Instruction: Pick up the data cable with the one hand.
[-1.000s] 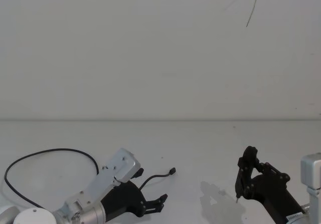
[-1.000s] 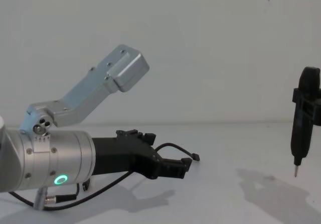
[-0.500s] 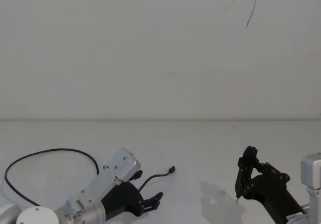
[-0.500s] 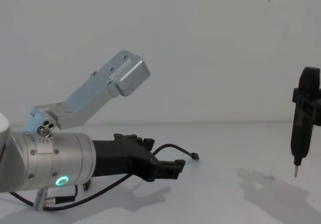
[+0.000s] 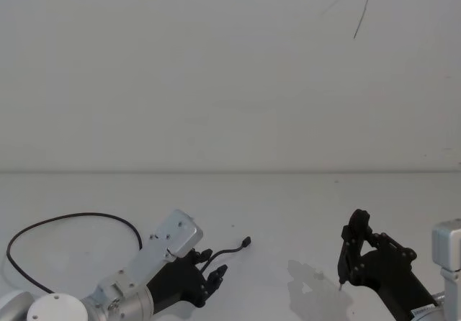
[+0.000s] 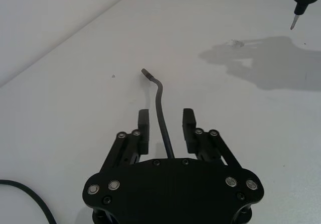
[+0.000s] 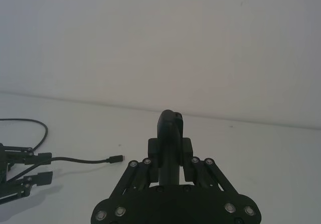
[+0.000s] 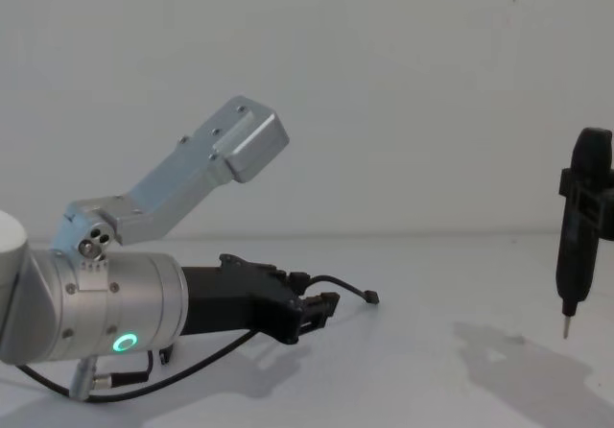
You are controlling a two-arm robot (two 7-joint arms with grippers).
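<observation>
The data cable (image 5: 72, 216) is a thin black line looping over the white table on my left. Its small end plug (image 5: 247, 244) lies free toward the middle. My left gripper (image 5: 214, 276), black fingers on a silver wrist with a green ring (image 8: 125, 343), stands open low over the table. In the left wrist view the cable (image 6: 160, 98) runs between the two fingers (image 6: 143, 123), clear of both, with the left gripper (image 6: 166, 118) straddling it. My right gripper (image 7: 170, 151) stays at the right, shut on a black pen-shaped tool (image 8: 576, 246) with a pale tip.
The table (image 5: 288, 206) is plain white and meets a white wall behind. A silver camera bracket (image 5: 176, 234) on my left wrist overhangs part of the cable. The pen tool's shadow (image 5: 317, 288) falls left of my right arm. A thin dark wire (image 5: 364, 8) hangs on the wall.
My left gripper has stayed near the same place and turned at the wrist, so its fingers now sit either side of the cable. The right arm has not moved.
</observation>
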